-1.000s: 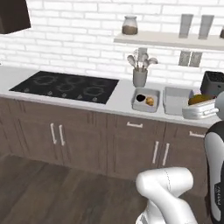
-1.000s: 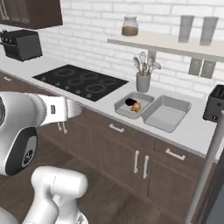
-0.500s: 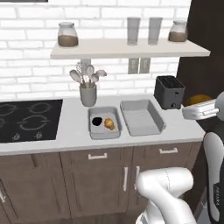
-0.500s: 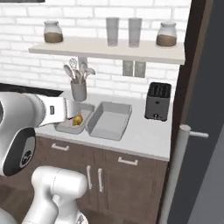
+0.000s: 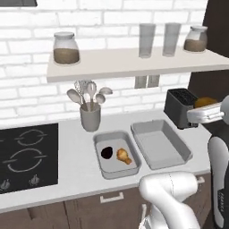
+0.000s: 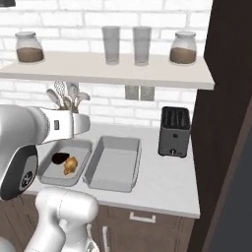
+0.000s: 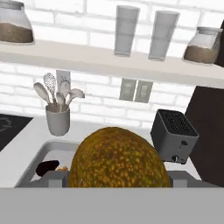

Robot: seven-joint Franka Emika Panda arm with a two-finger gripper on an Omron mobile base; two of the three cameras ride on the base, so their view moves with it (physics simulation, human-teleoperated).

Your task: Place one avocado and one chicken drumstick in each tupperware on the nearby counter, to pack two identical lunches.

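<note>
My gripper [image 7: 118, 180] is shut on the olive-brown avocado [image 7: 117, 159], which sits between the fingertips in the hand view. In the left base view the avocado [image 5: 205, 102] sits at the hand [image 5: 206, 113], high to the right of the counter [image 5: 76, 179]. The left tupperware [image 5: 112, 169] holds the near-black avocado [image 5: 107, 152] and the golden-orange drumstick [image 5: 124, 156]. Beside it, the right tupperware [image 5: 159, 143] has nothing in it. Both trays [image 6: 74, 147] [image 6: 113, 160] lie side by side. The dark reddish-brown drumstick is out of view.
A black toaster [image 5: 181, 107] stands right of the trays, a grey cup of utensils [image 5: 90, 118] behind them, a black hob [image 5: 27, 154] at the left. A wall shelf [image 5: 134, 60] with jars and glasses hangs above. A tall dark cabinet [image 6: 226, 123] bounds the right.
The base has driven right along the counter and closer, so the hob slid left and the trays and toaster grew larger. The gripper stays shut on the avocado.
</note>
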